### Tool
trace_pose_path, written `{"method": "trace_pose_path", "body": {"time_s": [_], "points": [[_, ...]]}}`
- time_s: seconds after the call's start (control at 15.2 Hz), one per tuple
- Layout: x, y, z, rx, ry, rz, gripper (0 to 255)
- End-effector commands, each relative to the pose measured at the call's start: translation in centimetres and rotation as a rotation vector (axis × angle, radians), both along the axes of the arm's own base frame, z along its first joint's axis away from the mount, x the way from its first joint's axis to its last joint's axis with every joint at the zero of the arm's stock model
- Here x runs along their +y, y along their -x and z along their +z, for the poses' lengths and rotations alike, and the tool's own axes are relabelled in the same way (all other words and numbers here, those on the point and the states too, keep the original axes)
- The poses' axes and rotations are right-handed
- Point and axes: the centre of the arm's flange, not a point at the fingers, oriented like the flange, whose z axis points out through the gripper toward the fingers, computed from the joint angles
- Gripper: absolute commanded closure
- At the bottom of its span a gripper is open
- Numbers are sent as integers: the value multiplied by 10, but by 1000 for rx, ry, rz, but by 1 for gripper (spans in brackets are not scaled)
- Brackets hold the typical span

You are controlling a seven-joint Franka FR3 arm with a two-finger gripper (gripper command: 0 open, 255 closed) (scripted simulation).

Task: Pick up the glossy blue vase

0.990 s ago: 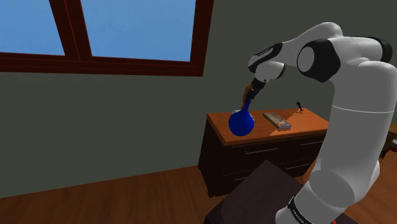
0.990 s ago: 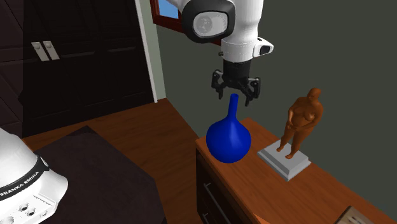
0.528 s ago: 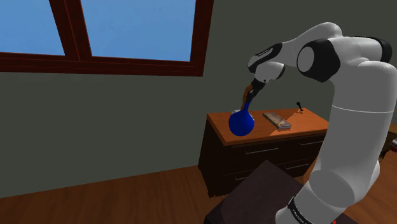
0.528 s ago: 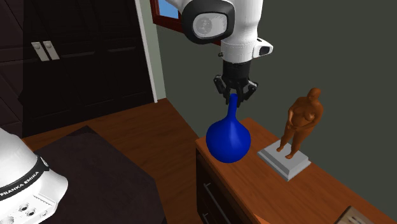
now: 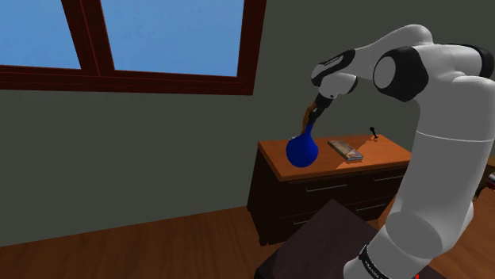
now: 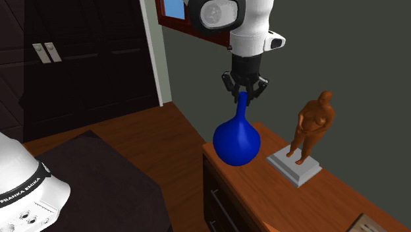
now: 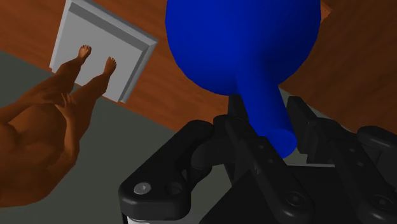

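Black gripper pinches the slim neck of the glossy blue vase near its mouth, w/ fingers pressed on both sides. Vase hangs upright at the wooden dresser corner (can't tell if its base touches the top), near a brown nude figurine on a grey plinth.

Dim, flat light indoors — brightest at the sky-blue window
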Motion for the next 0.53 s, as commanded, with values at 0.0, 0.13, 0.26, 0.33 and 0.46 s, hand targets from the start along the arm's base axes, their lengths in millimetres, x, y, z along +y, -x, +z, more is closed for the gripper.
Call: {"method": "trace_pose_path", "body": {"time_s": [0.0,0.13,0.26,0.33,0.46], "points": [[0,0,10,-1,1,0,255],[0,0,21,-1,1,0,255],[0,0,31,-1,1,0,255],[0,0,37,-1,1,0,255],[0,0,47,-1,1,0,255]]}}
